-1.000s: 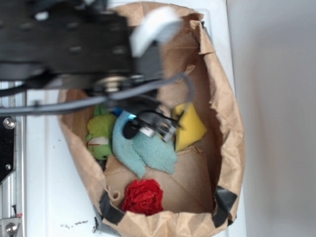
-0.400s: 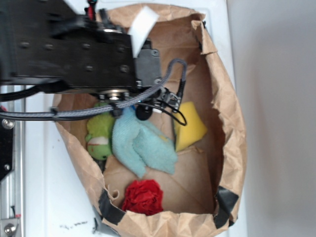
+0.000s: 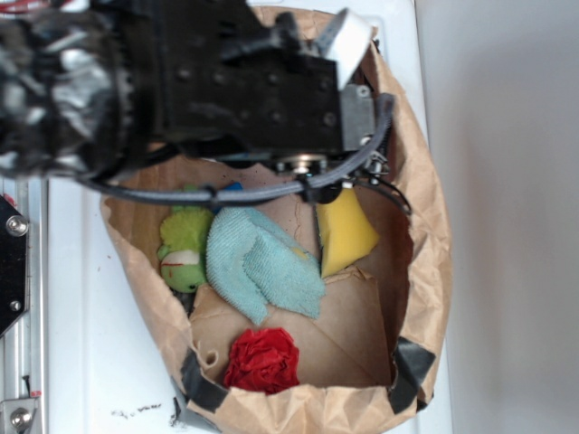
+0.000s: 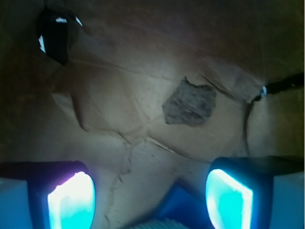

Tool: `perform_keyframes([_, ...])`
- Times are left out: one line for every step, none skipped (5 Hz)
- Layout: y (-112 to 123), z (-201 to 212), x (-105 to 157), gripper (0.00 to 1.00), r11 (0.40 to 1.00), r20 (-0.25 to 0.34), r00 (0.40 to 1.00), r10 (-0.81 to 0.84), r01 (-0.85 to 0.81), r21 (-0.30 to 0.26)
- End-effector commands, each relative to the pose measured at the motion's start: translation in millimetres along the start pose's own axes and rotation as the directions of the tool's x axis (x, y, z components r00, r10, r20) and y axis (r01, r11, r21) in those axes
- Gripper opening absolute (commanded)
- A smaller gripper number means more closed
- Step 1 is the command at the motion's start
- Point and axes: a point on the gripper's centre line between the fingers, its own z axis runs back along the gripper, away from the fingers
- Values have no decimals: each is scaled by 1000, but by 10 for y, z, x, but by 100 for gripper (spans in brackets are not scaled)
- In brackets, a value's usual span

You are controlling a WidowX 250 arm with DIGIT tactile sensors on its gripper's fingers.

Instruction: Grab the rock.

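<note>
Arm: now shifted toward the upper right of the paper bag (image 3: 425,226), off the blue cloth (image 3: 262,267); gripper (image 4: 150,193) released, fingers (image 4: 71,200) spread wide, nothing between them; rock (image 4: 189,103) centre-right in the wrist view, lying on the bag floor ahead of the fingers, untouched; bare paper all round it, bag wall near behind; yellow sponge (image 3: 344,235) just beside the arm.

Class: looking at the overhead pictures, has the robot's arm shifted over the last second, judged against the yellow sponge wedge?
Yes. The black robot arm has swung rightwards and up the picture: its tip, earlier left of the yellow sponge wedge over the light blue towel, now sits above the sponge.
</note>
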Motion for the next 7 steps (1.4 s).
perform_keyframes([51, -51, 159, 100, 1000, 91, 996, 18, -18, -6])
perform_keyframes([103, -97, 168, 100, 1000, 107, 994, 12, -15, 27])
perform_keyframes([172, -89, 157, 100, 999, 101, 995, -3, -1, 46])
perform_keyframes([198, -81, 164, 100, 999, 93, 996, -2, -2, 51])
perform_keyframes([230, -115, 185, 100, 998, 105, 994, -8, 2, 59])
perform_keyframes([305, -146, 187, 100, 996, 121, 992, -22, 12, 84])
perform_keyframes([349, -190, 202, 100, 994, 138, 990, -3, -12, 107])
